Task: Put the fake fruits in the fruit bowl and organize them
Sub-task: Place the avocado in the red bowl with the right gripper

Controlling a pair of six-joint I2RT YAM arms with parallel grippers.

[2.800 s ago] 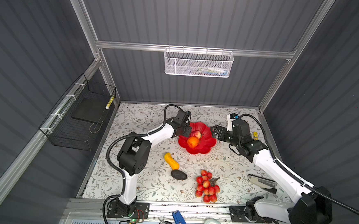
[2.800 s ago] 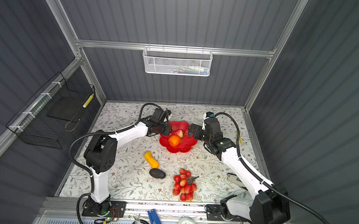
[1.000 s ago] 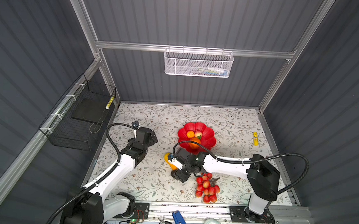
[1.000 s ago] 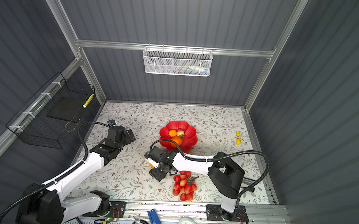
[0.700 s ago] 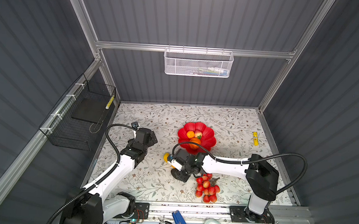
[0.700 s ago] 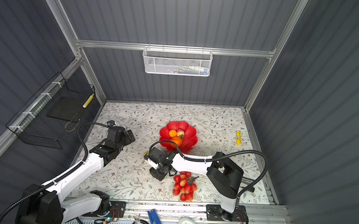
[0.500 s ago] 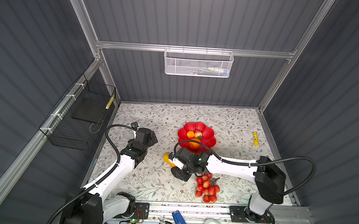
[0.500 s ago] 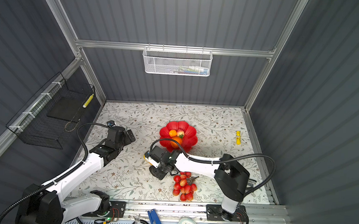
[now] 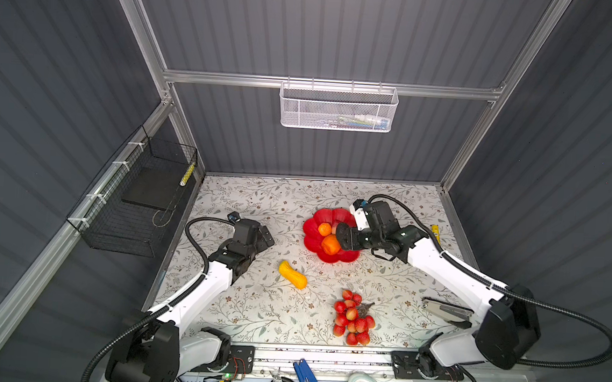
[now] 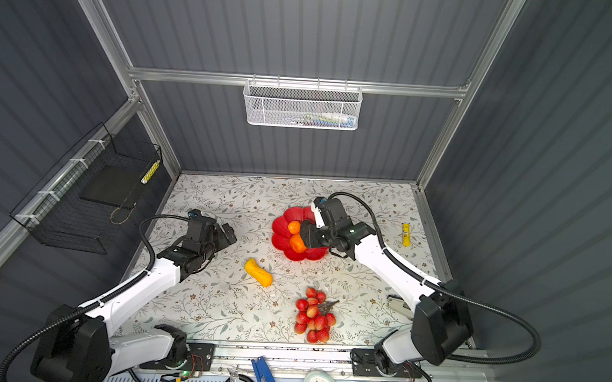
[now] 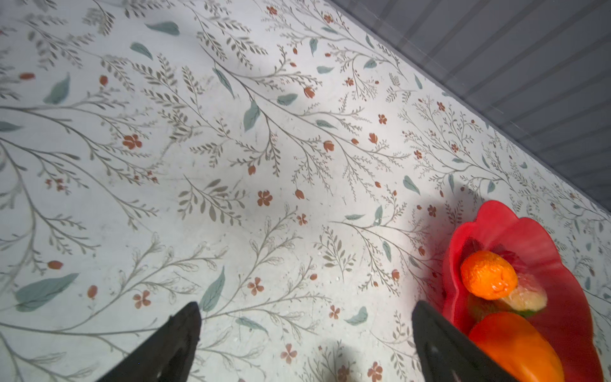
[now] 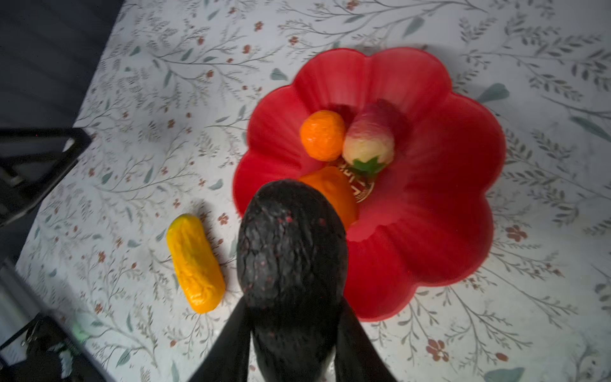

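Cargo: dark oval lengthwise in clamped right gripper | tip over fruit bowl; left gripper spread

Both top views are sharp, lit from overhead: the table bright, the walls dim and bowed at the edges. The right wrist view is blurred, the dark oval fruit murky; soft shadows flank the fruit bowl.

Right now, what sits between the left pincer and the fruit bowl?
Nothing: bare floral tabletop between the open left pincer and the fruit bowl, shown in both top views and the left wrist view. The yellow-orange gourd lies off that line.
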